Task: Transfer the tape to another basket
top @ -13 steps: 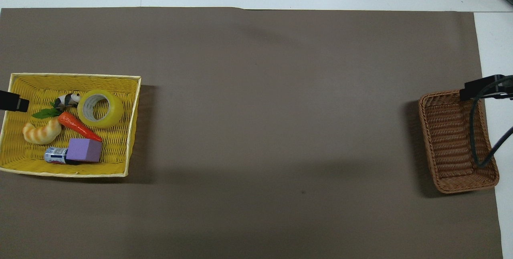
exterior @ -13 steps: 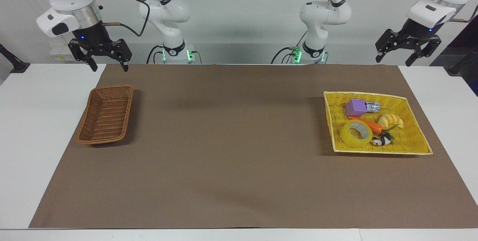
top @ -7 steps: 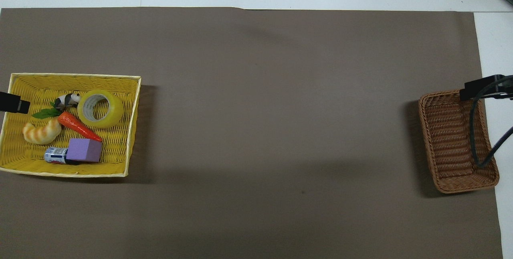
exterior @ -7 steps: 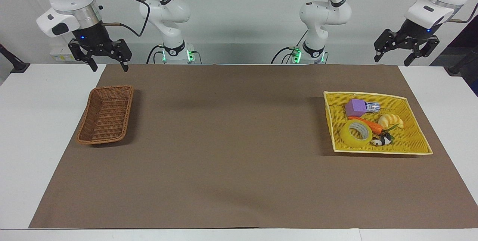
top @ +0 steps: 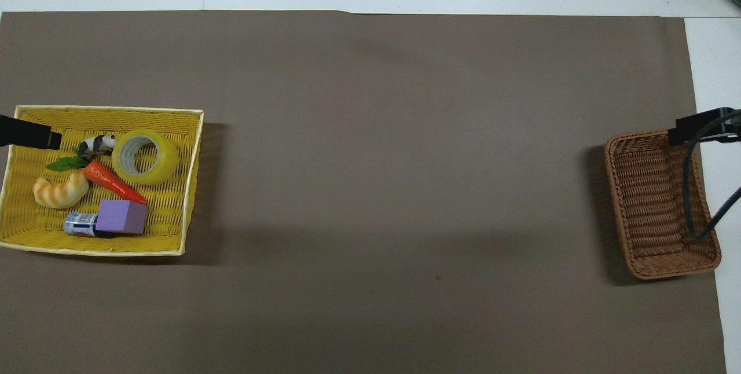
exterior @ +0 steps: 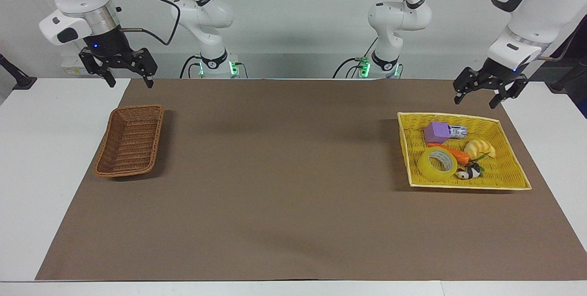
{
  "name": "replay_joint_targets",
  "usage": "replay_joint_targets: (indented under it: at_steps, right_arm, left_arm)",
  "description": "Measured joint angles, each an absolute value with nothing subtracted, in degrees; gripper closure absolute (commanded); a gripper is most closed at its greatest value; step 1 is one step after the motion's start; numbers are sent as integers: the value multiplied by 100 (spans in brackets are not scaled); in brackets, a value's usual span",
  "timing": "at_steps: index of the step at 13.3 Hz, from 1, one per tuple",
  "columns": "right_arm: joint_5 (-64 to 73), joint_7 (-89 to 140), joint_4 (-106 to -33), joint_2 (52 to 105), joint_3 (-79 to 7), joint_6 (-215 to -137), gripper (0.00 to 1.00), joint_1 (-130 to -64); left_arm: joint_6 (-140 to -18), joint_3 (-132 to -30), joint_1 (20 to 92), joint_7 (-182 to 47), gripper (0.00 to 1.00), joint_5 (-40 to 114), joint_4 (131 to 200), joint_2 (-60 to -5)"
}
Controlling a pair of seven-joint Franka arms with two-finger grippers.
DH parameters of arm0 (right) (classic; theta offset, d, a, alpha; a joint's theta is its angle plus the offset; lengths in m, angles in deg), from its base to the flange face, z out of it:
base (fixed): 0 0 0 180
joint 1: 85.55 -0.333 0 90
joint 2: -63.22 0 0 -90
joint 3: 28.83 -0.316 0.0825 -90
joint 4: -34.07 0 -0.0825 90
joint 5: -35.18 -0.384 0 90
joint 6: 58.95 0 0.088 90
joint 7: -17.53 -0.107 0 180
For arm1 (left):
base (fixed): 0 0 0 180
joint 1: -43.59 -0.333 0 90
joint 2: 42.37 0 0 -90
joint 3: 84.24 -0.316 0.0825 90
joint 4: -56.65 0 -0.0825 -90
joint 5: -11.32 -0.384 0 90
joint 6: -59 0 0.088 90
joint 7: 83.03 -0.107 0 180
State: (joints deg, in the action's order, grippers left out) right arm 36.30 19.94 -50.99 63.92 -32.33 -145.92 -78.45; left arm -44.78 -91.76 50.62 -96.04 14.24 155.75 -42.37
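Observation:
The tape (exterior: pixel 437 164), a yellow translucent roll with a white core, lies flat in the yellow basket (exterior: pixel 445 115), at the side toward the table's middle; it also shows in the overhead view (top: pixel 145 156). The dark-brown wicker basket (exterior: pixel 130 140) stands empty at the right arm's end, also seen from overhead (top: pixel 660 200). My left gripper (exterior: pixel 475 100) is open and empty, in the air over the yellow basket's side away from the robots; its tip shows overhead (top: pixel 26 132). My right gripper (exterior: pixel 130 81) is open and empty, raised over the table by the brown basket's end farthest from the robots.
In the yellow basket (top: pixel 110 110) with the tape lie a purple block (exterior: pixel 435 132), an orange carrot (exterior: pixel 451 152), a pale croissant toy (exterior: pixel 480 148), a small panda toy (exterior: pixel 467 173) and a small can (exterior: pixel 457 130). A brown mat (exterior: pixel 284 172) covers the table.
My left gripper has come down and moved in toward the yellow basket. My right gripper has shifted slightly outward. The tape and both baskets have not moved.

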Motion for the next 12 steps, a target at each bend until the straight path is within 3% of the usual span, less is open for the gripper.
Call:
replay_joint_targets:
  at_steps: [5,12]
  right_arm:
    - [3062,1994,-5373,6326,-3292,-14513,0,-7894]
    - [2267,2069,-6385,6350,-3315,-15277,0,-8107]
  left_arm:
    - [-5919,-9193,4978,-9838,0,1424,16733,-3893]
    - [-7084,-9201,4520,-10454,3,1433,16884,-2828]
